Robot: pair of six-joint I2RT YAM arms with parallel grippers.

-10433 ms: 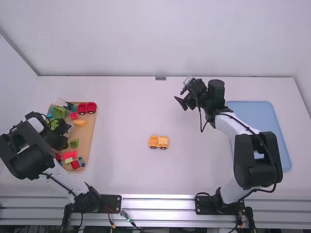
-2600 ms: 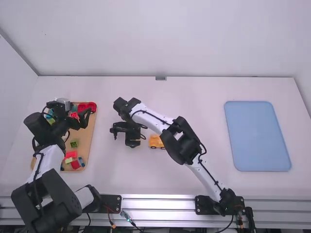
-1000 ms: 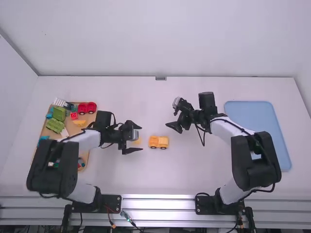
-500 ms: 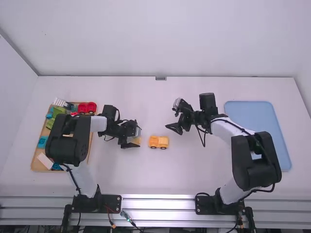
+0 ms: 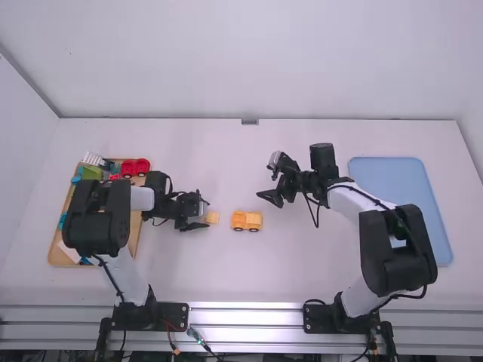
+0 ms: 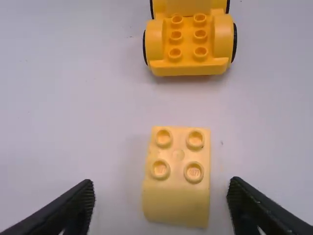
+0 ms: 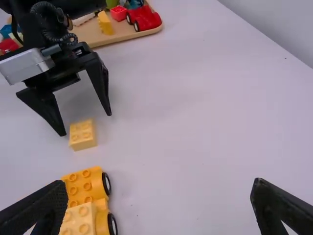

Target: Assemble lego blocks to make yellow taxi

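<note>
Well to the right of the yellow wheeled base [image 5: 247,220], the blue tray [image 5: 419,181] is set on the table; the wooden tray [image 5: 136,228] of mixed blocks is placed well to its left. Just beyond the base and to its right, the right gripper [image 5: 269,200] is held with fingers apart. Left of the base, the left gripper [image 5: 205,213] is spread, unclosed around the pale yellow block [image 5: 213,218], which is seated near the base's left end.
</note>
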